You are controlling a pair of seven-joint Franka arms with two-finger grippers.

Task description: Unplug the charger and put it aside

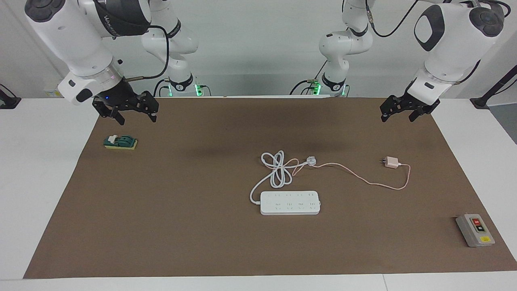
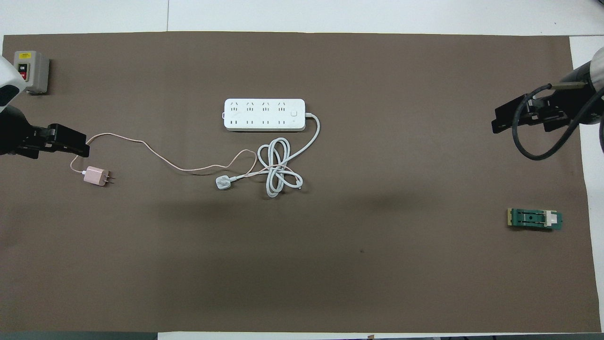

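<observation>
My left pincer (image 1: 408, 112) hangs released over the left arm's end of the tabletop (image 1: 202, 226), fingers spread, holding nothing. My right pincer (image 1: 131, 111) is up over the other end, also released, away from one green switch block (image 1: 120, 142). One charger (image 1: 390, 162) lies unplugged on the mat under my left pincer: a pale pink cube, two prongs, thin pink cable trailing toward the one white plug (image 1: 311, 161). One power strip (image 1: 290, 202), one grey button box (image 1: 475, 230).
</observation>
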